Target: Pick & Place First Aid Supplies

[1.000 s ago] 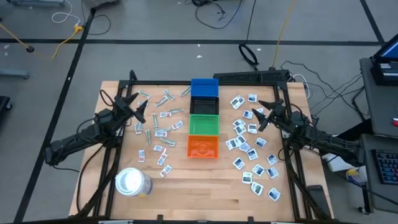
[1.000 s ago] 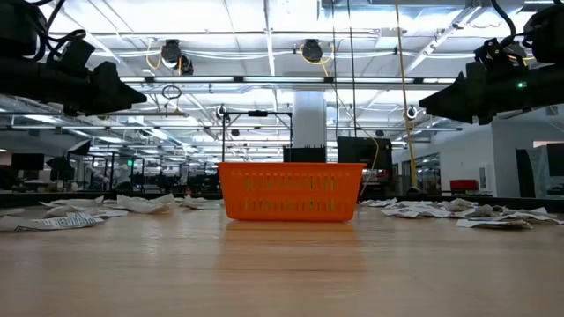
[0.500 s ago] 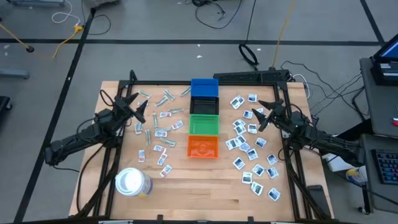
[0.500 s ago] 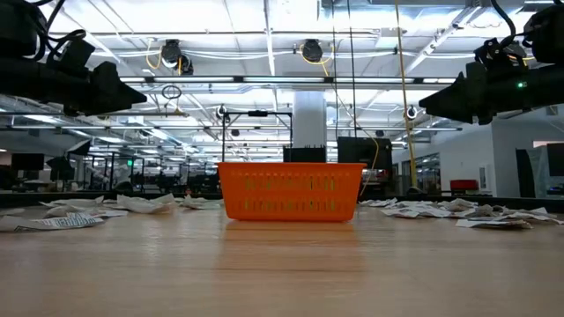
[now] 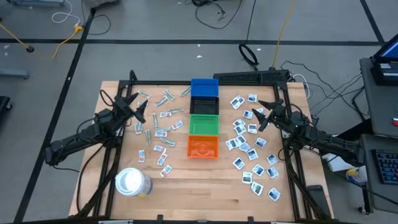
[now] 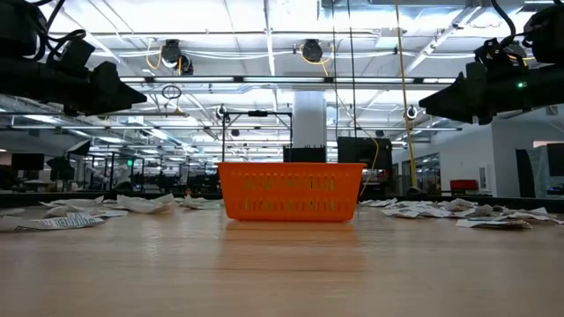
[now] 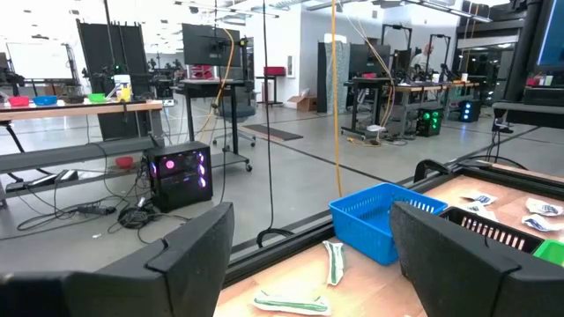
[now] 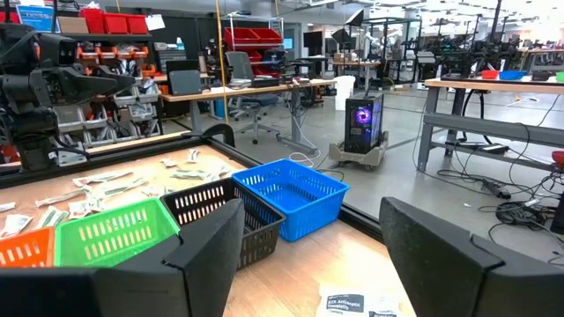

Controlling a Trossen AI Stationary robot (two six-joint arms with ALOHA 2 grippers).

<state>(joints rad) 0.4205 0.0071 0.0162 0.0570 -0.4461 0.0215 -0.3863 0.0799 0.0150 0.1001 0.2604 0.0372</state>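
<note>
High view showed the left gripper (image 5: 138,107) raised over the table's (image 5: 199,193) left side, fingers spread wide, gripping and touching nothing. Around and below it lay roughly twenty first aid supplies: slim green-grey wrappers (image 5: 163,99) and small white strips (image 5: 160,133). One large white tub (image 5: 132,182) stood near the front left. Four small bins ran down the centre: blue (image 5: 204,88), black (image 5: 204,104), green (image 5: 203,124), orange (image 5: 203,147). About twenty-five white square packets (image 5: 254,169) were scattered right of them. The right gripper (image 5: 266,115) hung above those, fingers apart and empty.
</note>
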